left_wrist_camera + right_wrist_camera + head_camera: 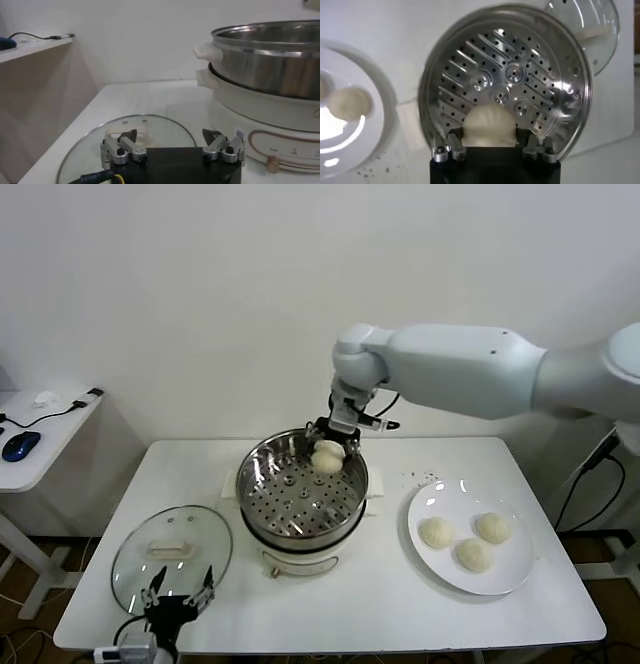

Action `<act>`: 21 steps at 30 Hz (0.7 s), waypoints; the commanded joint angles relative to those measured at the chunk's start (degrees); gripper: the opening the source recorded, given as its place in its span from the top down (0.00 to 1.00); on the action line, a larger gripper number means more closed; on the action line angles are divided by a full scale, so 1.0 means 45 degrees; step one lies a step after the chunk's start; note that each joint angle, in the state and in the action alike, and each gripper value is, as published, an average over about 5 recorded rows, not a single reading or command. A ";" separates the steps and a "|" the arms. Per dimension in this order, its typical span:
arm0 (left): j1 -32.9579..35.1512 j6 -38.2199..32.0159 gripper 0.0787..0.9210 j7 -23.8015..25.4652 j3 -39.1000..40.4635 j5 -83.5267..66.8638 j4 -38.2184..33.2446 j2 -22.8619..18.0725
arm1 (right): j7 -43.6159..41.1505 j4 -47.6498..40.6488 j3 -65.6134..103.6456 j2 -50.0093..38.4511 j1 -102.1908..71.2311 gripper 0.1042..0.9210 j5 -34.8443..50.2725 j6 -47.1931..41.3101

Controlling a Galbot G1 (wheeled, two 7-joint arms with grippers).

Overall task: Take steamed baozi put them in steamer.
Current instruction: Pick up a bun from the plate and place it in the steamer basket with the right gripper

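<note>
My right gripper (331,446) is shut on a cream-white baozi (326,457) and holds it over the far side of the steamer (262,496), a shiny steel pot with a perforated floor. In the right wrist view the baozi (489,126) sits between the fingers, above the steamer's holed floor (520,65). Three more baozi (436,532) (492,527) (474,555) lie on the white plate (510,582) at the right. My left gripper (178,596) is open and empty at the table's front left, over the glass lid's near edge.
The round glass lid (140,554) with a white handle lies flat left of the steamer; it also shows in the left wrist view (150,125). A side desk (40,434) with a blue mouse stands at far left.
</note>
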 commanded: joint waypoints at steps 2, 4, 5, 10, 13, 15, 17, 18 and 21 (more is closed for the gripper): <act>-0.0035 -0.0013 0.12 -0.0005 -0.0006 0.0005 0.0073 -0.0006 | 0.0786 -0.3478 0.0601 0.1747 -0.2132 0.27 -0.1967 0.1620; -0.0065 -0.0036 0.12 -0.0012 -0.0011 -0.0004 0.0151 0.0000 | 0.0822 -0.3871 0.0664 0.1985 -0.2291 0.27 -0.1948 0.1700; -0.0082 -0.0043 0.12 -0.0013 -0.0012 -0.0007 0.0180 0.0000 | 0.0840 -0.4056 0.0681 0.2097 -0.2360 0.27 -0.1943 0.1740; -0.0136 -0.0045 0.12 0.0008 0.0012 -0.0022 0.0237 0.0007 | 0.1000 -0.4878 0.0720 0.2548 -0.2630 0.27 -0.1941 0.1900; -0.0167 -0.0038 0.12 0.0015 0.0021 -0.0035 0.0235 0.0025 | 0.1120 -0.5206 0.0728 0.2694 -0.2669 0.27 -0.1910 0.1955; -0.0193 -0.0034 0.12 0.0014 0.0027 -0.0040 0.0231 0.0026 | 0.1195 -0.5321 0.0710 0.2727 -0.2651 0.26 -0.1824 0.1979; -0.0204 -0.0032 0.12 0.0014 0.0048 -0.0040 0.0217 0.0021 | 0.1314 -0.5360 0.0680 0.2723 -0.2634 0.26 -0.1732 0.2000; -0.0203 -0.0033 0.12 0.0013 0.0063 -0.0039 0.0209 0.0019 | 0.1364 -0.5358 0.0668 0.2715 -0.2628 0.24 -0.1663 0.2008; -0.0195 -0.0052 0.12 0.0007 0.0114 -0.0039 0.0211 0.0014 | 0.1521 -0.5169 0.0626 0.2630 -0.2513 0.18 -0.1209 0.2001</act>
